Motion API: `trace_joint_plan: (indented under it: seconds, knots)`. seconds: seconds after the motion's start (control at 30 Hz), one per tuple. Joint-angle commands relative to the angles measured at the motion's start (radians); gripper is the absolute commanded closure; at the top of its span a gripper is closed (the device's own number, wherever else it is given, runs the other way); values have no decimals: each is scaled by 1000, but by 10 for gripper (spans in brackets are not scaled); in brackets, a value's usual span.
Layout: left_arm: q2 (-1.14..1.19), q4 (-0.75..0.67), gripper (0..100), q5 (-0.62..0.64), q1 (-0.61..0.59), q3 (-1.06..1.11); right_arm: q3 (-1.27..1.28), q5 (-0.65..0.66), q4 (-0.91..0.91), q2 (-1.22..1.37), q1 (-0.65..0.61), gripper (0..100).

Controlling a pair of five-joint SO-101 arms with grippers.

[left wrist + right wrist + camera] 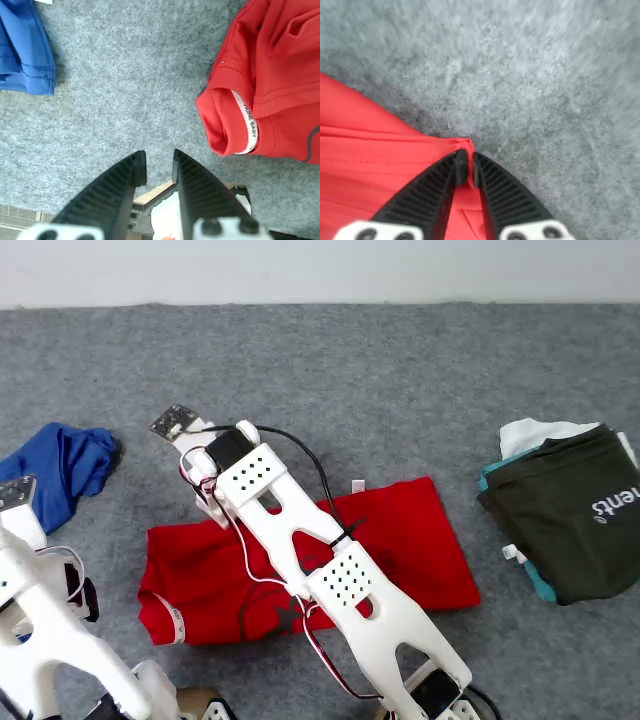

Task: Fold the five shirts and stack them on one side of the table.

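Observation:
A red shirt (400, 540) lies partly folded in the middle of the grey mat, its collar (245, 120) toward the front left. My right gripper (466, 165) sits at the shirt's far edge, fingers pinched shut on the red hem (370, 150). The right arm stretches diagonally across the shirt. My left gripper (159, 162) hovers over bare mat near the front left, between the red shirt (280, 75) and a crumpled blue shirt (22, 45), its fingers apart with nothing between them. The blue shirt (60, 465) lies at the left edge.
A stack of folded shirts (570, 510) sits at the right side, a dark one on top with teal and white beneath. The grey mat (400, 380) is bare at the back. The left arm (45, 625) stands at the front left corner.

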Motion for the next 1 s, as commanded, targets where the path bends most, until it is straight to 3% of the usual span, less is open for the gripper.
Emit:
trace_joint_plan:
  seconds: [0.0,0.4,0.57,0.97]
  knots:
    - [0,-8,899,8,-2,2,-54,-6,44,-113,-4,989]
    - [0,-6,899,8,-2,2,316,-3,45,-361,-85,989]
    - [3,-6,899,8,-2,2,517,64,42,-464,-111,989]
    - [3,-5,899,8,-2,2,667,169,45,-605,-77,953]
